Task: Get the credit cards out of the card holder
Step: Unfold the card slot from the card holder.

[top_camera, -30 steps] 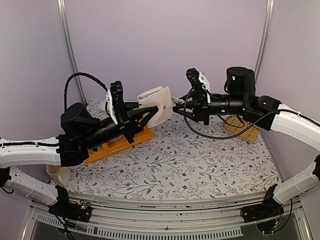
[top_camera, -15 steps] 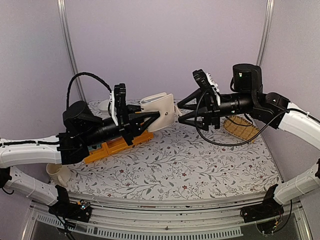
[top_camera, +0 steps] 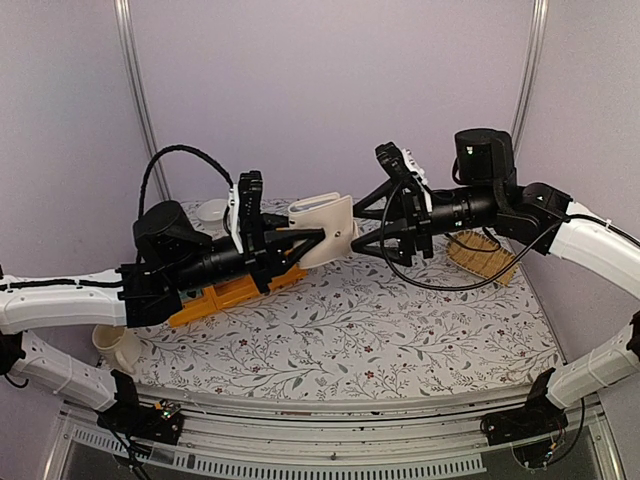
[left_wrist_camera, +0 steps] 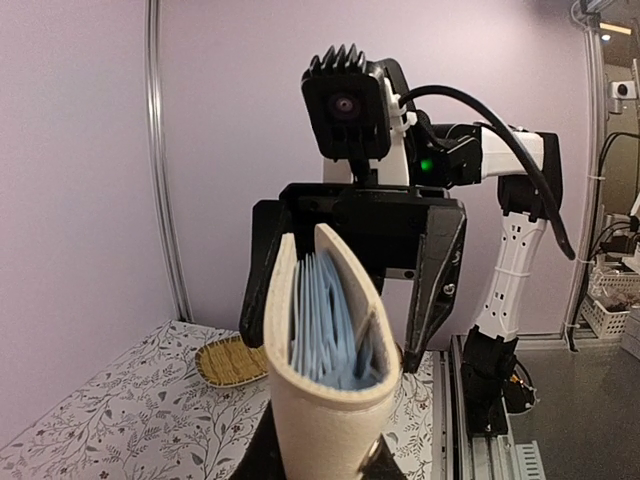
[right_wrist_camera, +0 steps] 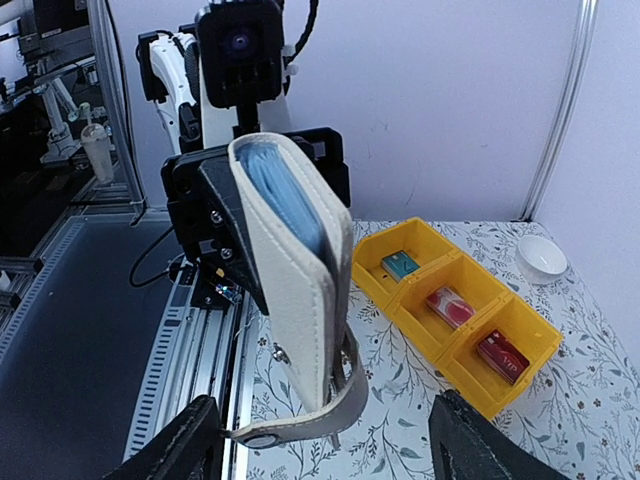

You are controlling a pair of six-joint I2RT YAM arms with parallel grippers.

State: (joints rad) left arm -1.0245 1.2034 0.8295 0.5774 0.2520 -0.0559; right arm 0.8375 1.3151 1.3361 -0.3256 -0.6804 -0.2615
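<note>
At the far left of the overhead view, a pale cup (top_camera: 113, 346) is half hidden under the left arm. Further right and well below the left jaws lies a yellow bin (top_camera: 232, 293), mostly covered by that arm. The right wrist view shows its 3 compartments, each holding 1 of the credit cards (right_wrist_camera: 448, 306): teal, pink-red and dark red. Their print is too small for us to read. A white bowl (top_camera: 212, 209) sits behind the left arm.

The left gripper (top_camera: 308, 243) is clamped on the card holder (top_camera: 325, 225) and holds it in the air above the table. In its own wrist view only the tips of its fingers (left_wrist_camera: 262, 455) show, cut off by the bottom edge. The holder gapes slightly, with pale blue leaves (left_wrist_camera: 325, 320) fanned between the whitish covers. We cannot tell whether any card sits in those sleeves. A strap (right_wrist_camera: 300, 420) with a snap hangs from its cover.

The right gripper (top_camera: 356, 229) faces the holder with its jaws spread wide, 1 finger on each side of the free end and neither touching it. We cannot tell whether the fingertips reach past the holder's edge.

Behind the right arm and well back from its jaws, a woven basket (top_camera: 487, 262) is partly hidden by the arm and cable.
</note>
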